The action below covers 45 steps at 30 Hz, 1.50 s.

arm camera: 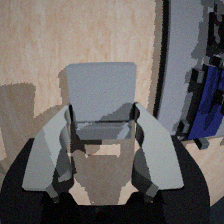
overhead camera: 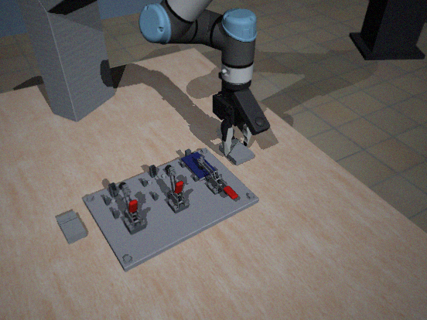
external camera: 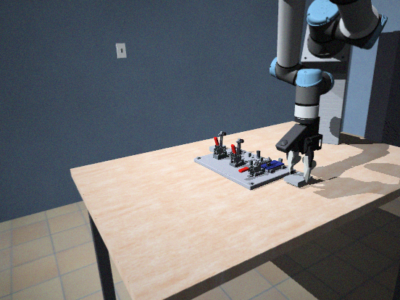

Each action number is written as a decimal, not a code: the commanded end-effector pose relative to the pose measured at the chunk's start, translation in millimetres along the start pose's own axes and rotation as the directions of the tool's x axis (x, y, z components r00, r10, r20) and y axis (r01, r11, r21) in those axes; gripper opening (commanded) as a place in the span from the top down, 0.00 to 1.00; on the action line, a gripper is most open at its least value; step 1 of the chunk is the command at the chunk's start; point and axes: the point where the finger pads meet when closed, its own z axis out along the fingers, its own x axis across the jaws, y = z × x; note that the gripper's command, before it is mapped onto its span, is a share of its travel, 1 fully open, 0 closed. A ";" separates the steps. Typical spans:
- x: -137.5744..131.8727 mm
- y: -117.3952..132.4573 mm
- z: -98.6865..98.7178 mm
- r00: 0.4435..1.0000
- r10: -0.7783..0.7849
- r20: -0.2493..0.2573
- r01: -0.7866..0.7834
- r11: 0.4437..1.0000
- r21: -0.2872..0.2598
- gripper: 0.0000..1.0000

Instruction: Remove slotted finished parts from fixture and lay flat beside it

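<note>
My gripper (overhead camera: 237,149) (external camera: 299,177) (arm camera: 102,103) is shut on a grey finished part (overhead camera: 244,155) (external camera: 293,180) (arm camera: 102,89), holding it by its near end. The part is roughly flat, at or just above the table beside the fixture's blue-blank end; a gap under it cannot be made out. The slot shows as a step near the fingertips in the wrist view. The other finished part (overhead camera: 72,228) lies flat on the table beyond the opposite end of the fixture (overhead camera: 155,241) (external camera: 228,170) (arm camera: 180,50). The blue blank (overhead camera: 191,161) (external camera: 277,165) (arm camera: 202,121) sits in its nest under a lowered clamp.
Two clamps with red handles (overhead camera: 133,206) (overhead camera: 179,187) stand raised over nests without parts. The blank's clamp has its red handle (overhead camera: 230,192) (external camera: 243,169) lying low. A grey pedestal (overhead camera: 73,69) stands at the back of the table. The table edge runs near the gripper.
</note>
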 end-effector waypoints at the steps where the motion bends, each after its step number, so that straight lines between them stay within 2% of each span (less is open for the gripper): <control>1: -0.3 -0.3 -0.3 1.000 0.000 0.000 0.000 1.000 0.001 1.00; 45: -0.3 -0.4 6.8 1.000 0.000 0.000 0.000 1.000 0.001 1.00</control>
